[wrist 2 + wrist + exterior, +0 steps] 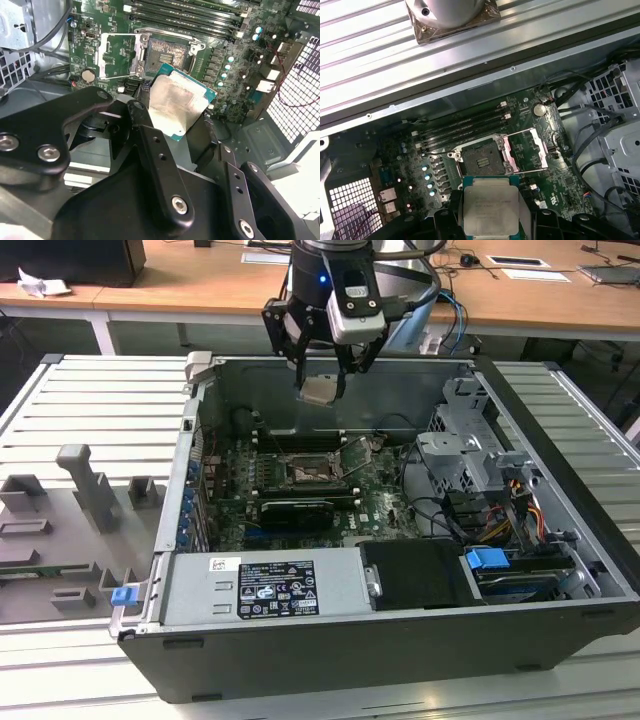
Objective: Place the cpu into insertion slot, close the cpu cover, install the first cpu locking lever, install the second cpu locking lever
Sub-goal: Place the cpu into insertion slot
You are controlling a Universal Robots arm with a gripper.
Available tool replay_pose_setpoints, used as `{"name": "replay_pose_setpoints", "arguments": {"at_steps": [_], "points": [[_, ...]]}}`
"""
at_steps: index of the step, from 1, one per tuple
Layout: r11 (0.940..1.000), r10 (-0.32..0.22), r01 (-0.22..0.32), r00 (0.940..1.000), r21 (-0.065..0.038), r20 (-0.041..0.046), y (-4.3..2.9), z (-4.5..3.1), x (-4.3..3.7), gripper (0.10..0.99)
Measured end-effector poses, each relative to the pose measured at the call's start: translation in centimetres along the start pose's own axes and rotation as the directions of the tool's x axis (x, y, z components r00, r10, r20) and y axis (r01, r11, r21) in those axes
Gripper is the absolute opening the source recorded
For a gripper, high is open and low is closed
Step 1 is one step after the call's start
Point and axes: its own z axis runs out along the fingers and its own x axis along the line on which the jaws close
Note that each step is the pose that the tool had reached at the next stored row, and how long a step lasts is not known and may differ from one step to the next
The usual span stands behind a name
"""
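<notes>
Tool (pixel 321 378) clamped on the cpu (pixel 490 206); black fingers (pixel 150 140) press on two opposite edges, silver face toward the wrist cameras.

Hidden / cut off:
- First wrist view: the cpu's near edge runs out of frame, and the finger bodies cover its two gripped sides.
- Second wrist view: the tool's black links block the near case floor, and one cpu corner sits behind a finger.
- Locking levers: thin wires by the socket, position not readable.

Position: in the exterior view the cpu hangs above the open case (pixel 420 390), near its far wall, well clear of the board. The case lies on the slatted tabletop (pixel 90 390).

Clearance:
- Insertion slot (pixel 481 159) uncovered, pin field bare.
- Cpu cover (pixel 540 150) swung open to one side of the slot, lying beside it.
- Memory slots (pixel 465 125) run along the slot's other side, near it.
- Drive cage (pixel 470 440) well apart, on the exterior view's right.
</notes>
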Motion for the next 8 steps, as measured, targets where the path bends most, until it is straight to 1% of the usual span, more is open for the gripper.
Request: {"name": "replay_pose_setpoints", "arguments": {"at_steps": [8], "points": [[1.0, 0.002, -0.002, 1.0, 0.0, 0.0002, -0.01, 0.09, 0.0, 0.537]]}}
